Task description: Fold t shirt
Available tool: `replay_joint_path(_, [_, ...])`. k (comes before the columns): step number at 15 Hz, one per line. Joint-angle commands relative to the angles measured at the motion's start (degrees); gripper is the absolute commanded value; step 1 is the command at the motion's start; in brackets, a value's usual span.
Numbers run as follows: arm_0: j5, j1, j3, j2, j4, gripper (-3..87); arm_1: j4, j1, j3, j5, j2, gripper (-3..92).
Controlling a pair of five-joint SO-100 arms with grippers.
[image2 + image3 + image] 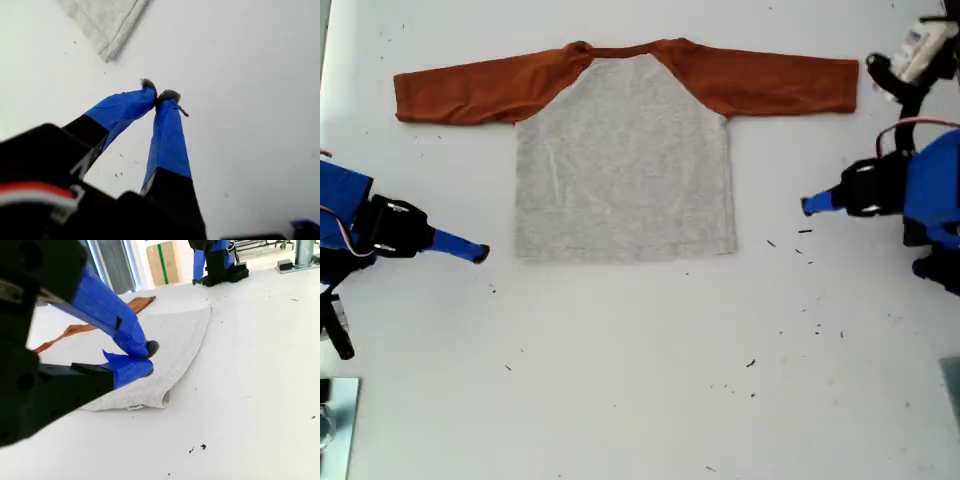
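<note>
The t shirt (625, 165) lies flat on the white table with its plain grey side up. Its rust-orange sleeves are spread wide and its collar points away, and no black print shows. My first gripper (807, 205) is shut on nothing at the exterior view's right, a short gap from the shirt's hem corner (102, 20). In its wrist view the blue-taped tips (159, 95) meet over bare table. My second gripper (482, 253) is shut and empty at the exterior view's left, just off the other hem corner (165, 397). Its tips (149, 357) are pressed together.
Small dark specks (752, 363) dot the table in front of the hem. A white-labelled part (920, 45) sits at the exterior view's upper right and a metal piece (335, 420) at its lower left. The first arm (215, 260) shows beyond the shirt.
</note>
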Motion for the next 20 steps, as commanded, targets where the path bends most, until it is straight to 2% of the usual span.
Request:
replay_joint_path(1, [0.7, 0.0, 0.6, 0.4, -0.2, -0.3, 10.1, 15.2, -36.4, -18.5, -25.5, 3.5])
replay_joint_path(3, [1.1, -0.8, 0.6, 0.4, -0.2, -0.3, 16.7, 29.6, -56.3, -31.1, -36.7, 3.5])
replay_joint_path(5, [1.1, -0.4, 0.6, 0.4, -0.2, -0.3, 18.2, 40.1, -66.4, -38.8, -44.2, 3.5])
replay_joint_path(7, [1.1, -0.2, 0.6, 0.4, -0.2, -0.3, 18.6, 47.2, -70.8, -43.2, -48.7, 3.5])
replay_joint_path(9, [1.1, -0.2, 0.6, 0.4, -0.2, -0.3, 18.1, 48.9, -71.2, -43.9, -50.1, 3.5])
replay_joint_path(10, [1.1, -0.5, 0.7, 0.4, -0.2, -0.3, 18.0, 49.4, -70.8, -43.5, -50.5, 8.6])
replay_joint_path(11, [1.1, -0.9, 0.7, 0.4, -0.2, -0.3, 17.6, 50.0, -69.6, -43.1, -50.4, 23.4])
replay_joint_path(12, [1.2, -1.0, 0.7, 0.4, -0.2, -0.3, 16.1, 50.5, -67.2, -44.5, -50.4, 32.4])
replay_joint_path(13, [1.2, -1.1, 0.7, 0.4, -0.2, -0.3, 11.9, 51.5, -61.5, -45.6, -48.7, 34.5])
replay_joint_path(17, [1.2, -0.2, 0.7, 0.4, -0.2, -0.3, -17.0, 58.3, -27.2, -51.0, -45.4, 34.6])
replay_joint_path(20, [1.2, -0.5, 0.7, 0.4, -0.2, -0.3, -31.6, 61.5, -17.1, -54.0, -51.8, 33.9])
